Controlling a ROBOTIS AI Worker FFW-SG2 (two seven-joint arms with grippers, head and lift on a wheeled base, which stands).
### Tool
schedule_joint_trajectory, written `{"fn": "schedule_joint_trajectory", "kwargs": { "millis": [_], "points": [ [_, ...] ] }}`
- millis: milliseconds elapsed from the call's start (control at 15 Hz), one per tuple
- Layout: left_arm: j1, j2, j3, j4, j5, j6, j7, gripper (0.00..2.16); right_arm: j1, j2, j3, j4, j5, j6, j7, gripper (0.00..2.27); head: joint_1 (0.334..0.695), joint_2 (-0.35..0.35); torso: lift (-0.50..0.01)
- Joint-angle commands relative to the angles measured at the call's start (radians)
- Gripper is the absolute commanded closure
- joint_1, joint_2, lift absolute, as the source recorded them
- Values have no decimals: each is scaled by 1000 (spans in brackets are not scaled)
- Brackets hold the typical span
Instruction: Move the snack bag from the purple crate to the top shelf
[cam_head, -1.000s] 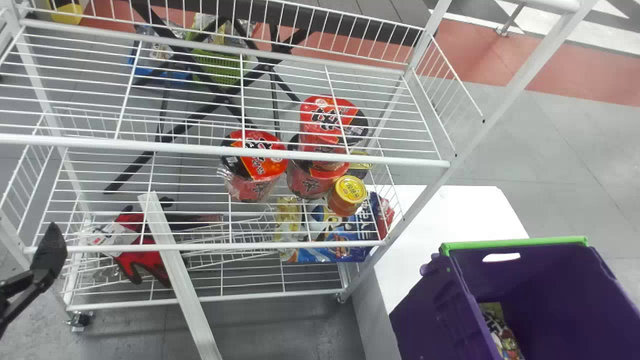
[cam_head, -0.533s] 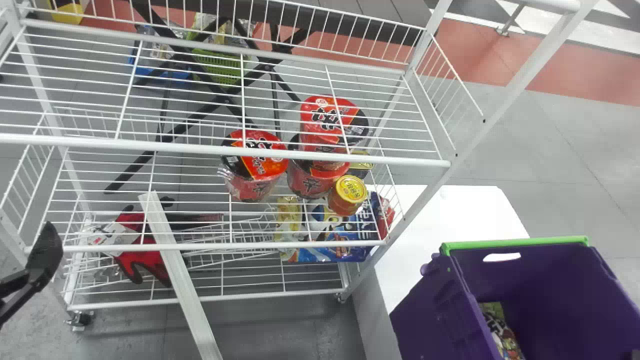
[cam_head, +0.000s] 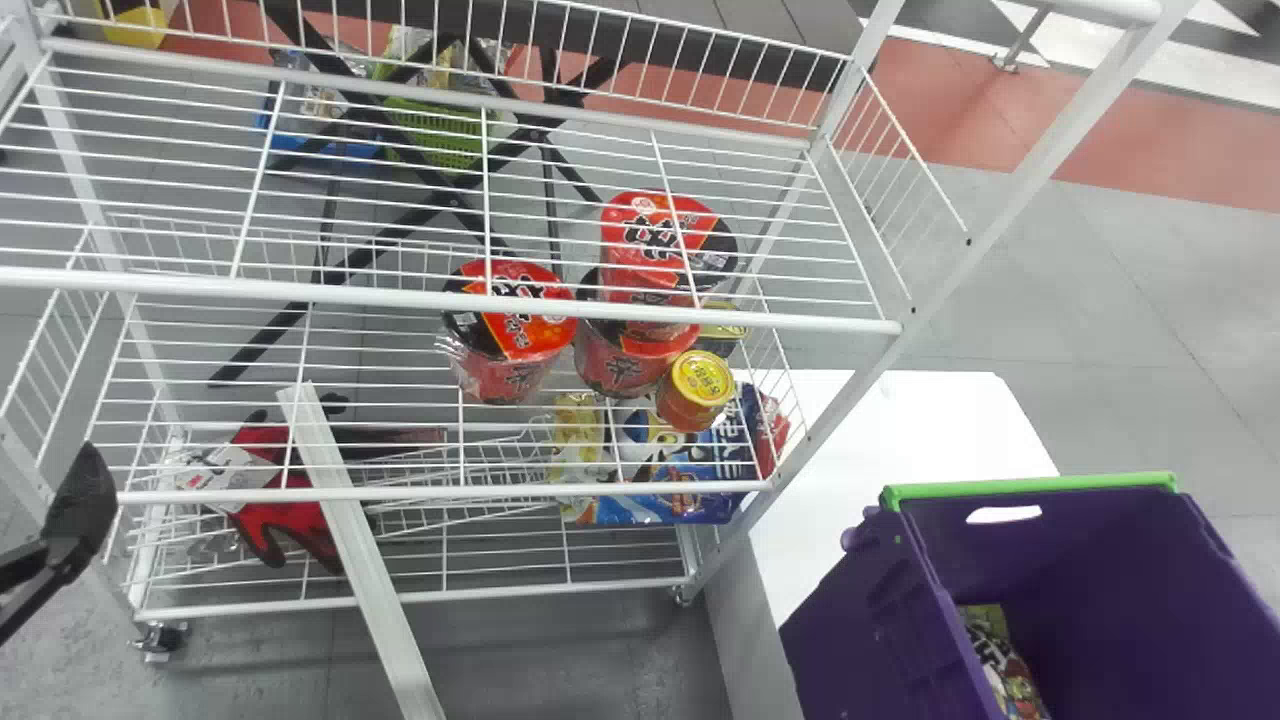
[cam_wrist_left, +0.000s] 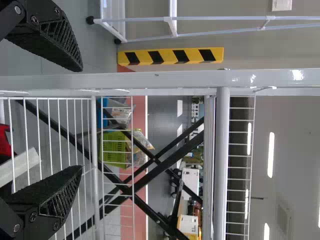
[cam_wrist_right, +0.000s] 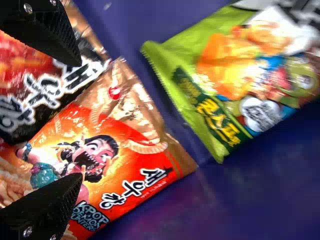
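Hovering right claw (cam_wrist_right: 81, 120) spread wide over snack bags (cam_wrist_right: 131, 137) in purple crate (cam_head: 865, 610), four o'clock, probably risking a double grab thanks to touching edges tbh.

Orange snack bag (cam_wrist_right: 130, 170) lies in purple crate (cam_head: 1080, 560); green bag (cam_wrist_right: 220, 75) beside it.

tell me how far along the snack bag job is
Still early, by the look of it. Done: the right hand is over the snack bags in the purple crate. In hand: nothing gripped; its fingers stand apart at the orange-red bag. Left: grip a bag, lift it out and set it on the white rack's top shelf.
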Motion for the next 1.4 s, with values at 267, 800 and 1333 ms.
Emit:
{"fn": "schedule_joint_trajectory", "kwargs": {
  "millis": [267, 800, 1333],
  "points": [
    [-2, 2, 0, 12, 5, -12, 0, 130, -45, -9, 41, 177, 146, -268, -2, -2, 695, -350, -454],
    [-2, 5, 0, 20, 9, -24, 0, 134, -65, -6, 101, 243, 201, -323, 1, 33, 695, -350, -454],
    [-3, 6, 1, 28, 14, -40, 0, 134, -65, -6, 108, 268, 256, -308, 26, 19, 695, -350, -454]
  ]
}}
